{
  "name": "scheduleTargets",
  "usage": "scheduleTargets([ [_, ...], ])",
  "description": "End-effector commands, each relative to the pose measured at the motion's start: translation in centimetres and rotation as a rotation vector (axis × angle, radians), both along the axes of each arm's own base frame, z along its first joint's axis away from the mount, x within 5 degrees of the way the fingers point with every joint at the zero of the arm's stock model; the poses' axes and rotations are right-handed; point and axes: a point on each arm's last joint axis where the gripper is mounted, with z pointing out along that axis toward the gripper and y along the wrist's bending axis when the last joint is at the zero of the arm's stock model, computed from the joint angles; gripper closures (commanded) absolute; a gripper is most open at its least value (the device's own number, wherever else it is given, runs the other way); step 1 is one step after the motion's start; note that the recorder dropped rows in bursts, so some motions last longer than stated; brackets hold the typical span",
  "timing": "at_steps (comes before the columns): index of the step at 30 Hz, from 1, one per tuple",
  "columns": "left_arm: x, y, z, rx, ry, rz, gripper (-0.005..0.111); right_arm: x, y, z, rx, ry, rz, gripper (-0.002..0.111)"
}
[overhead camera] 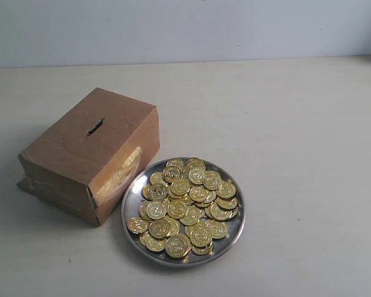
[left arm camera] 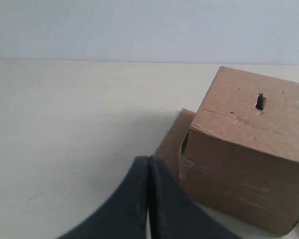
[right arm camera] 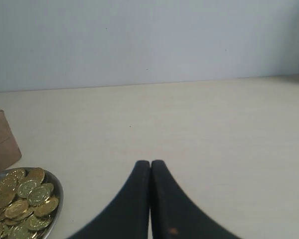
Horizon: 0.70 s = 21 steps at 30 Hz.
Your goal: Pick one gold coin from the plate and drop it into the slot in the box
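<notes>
A shiny silver plate [overhead camera: 131,213] heaped with several gold coins [overhead camera: 187,207] sits on the pale table, touching the right side of a brown cardboard box [overhead camera: 89,154]. The dark slot [overhead camera: 95,127] runs across the box's top. Neither gripper shows in the exterior view. In the left wrist view the box [left arm camera: 249,154] and its slot [left arm camera: 259,101] are close by, with my left gripper [left arm camera: 148,160] shut and empty beside the box. In the right wrist view my right gripper [right arm camera: 150,164] is shut and empty over bare table, off to one side of the plate [right arm camera: 58,199] and coins [right arm camera: 22,199].
Glossy tape [overhead camera: 120,170] wraps the box's near corner. A loose cardboard flap [left arm camera: 172,144] lies at the box's base. The pale table [overhead camera: 297,154] ends at a light wall [overhead camera: 185,28] at the back.
</notes>
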Motion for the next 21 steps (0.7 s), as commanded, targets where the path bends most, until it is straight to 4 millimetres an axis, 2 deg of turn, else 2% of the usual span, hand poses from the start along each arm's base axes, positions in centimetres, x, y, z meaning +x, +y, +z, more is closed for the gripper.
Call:
scheduleTargets([
  [1, -0.03, -0.04, -0.05, 0.004, -0.002, -0.009, 0.107, 0.01, 0.06, 0.00, -0.008, -0.014, 0.013, 0.108],
  [21, -0.05, -0.05, -0.12, 0.004, 0.006, -0.011, 0.107, 0.00, 0.05, -0.06, -0.008, -0.007, 0.012, 0.108],
])
